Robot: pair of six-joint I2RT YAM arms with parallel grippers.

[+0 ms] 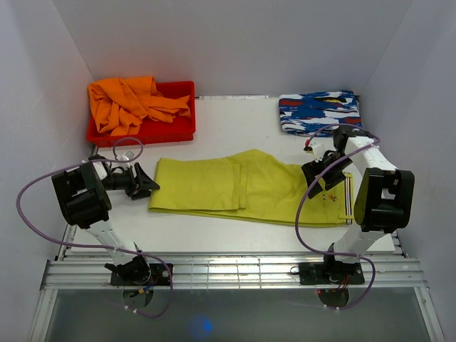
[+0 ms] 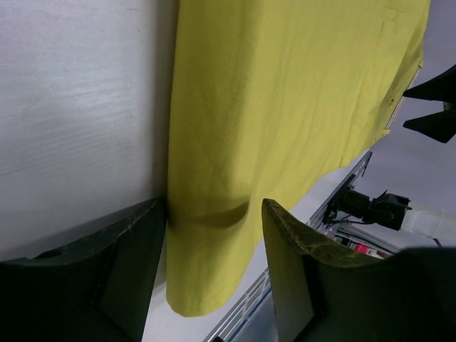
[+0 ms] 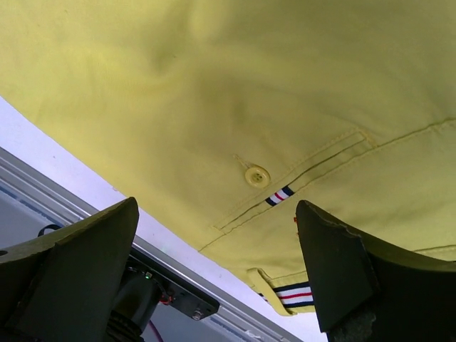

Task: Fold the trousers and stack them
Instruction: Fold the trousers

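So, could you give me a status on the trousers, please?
Left gripper open at the bright yellow-green cloth trousers' left end, right gripper open above their striped waistband. Trousers flat on table, unheld. Orange garment and blue-white-red patterned cloth lie apart, far side.

yellow-green trousers (image 3: 214, 92) between spread fingers (image 3: 342, 278)

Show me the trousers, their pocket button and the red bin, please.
trousers (image 1: 235, 187): top external view, middle of the yellow-green cloth.
pocket button (image 3: 256, 175): right wrist view, centre of the button.
red bin (image 1: 169, 135): top external view, its front wall.
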